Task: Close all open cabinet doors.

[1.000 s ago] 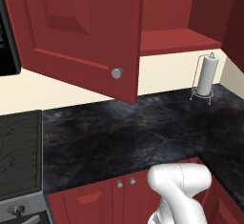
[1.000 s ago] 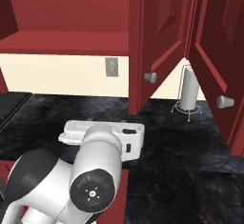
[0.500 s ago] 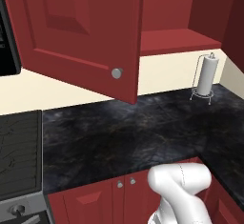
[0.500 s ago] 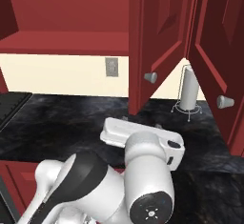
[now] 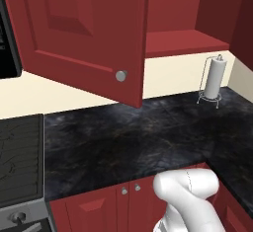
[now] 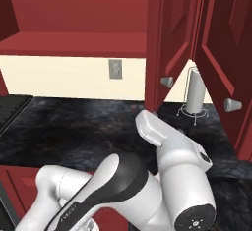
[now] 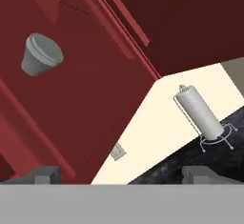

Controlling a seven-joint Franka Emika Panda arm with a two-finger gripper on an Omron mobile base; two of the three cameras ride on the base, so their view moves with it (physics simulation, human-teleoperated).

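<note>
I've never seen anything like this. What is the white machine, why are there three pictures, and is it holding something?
The white machine is a robot arm in a computer-drawn kitchen. Two pictures come from cameras behind it, one on its left and one on its right. The third comes from a camera on its hand, looking past the two dark tips of its claw. The claw is open and holds nothing. Above the black counter, red cabinet doors stand open, each with a small silver knob. A paper towel roll stands on the counter by the wall. The arm's job is to shut those doors.
</note>
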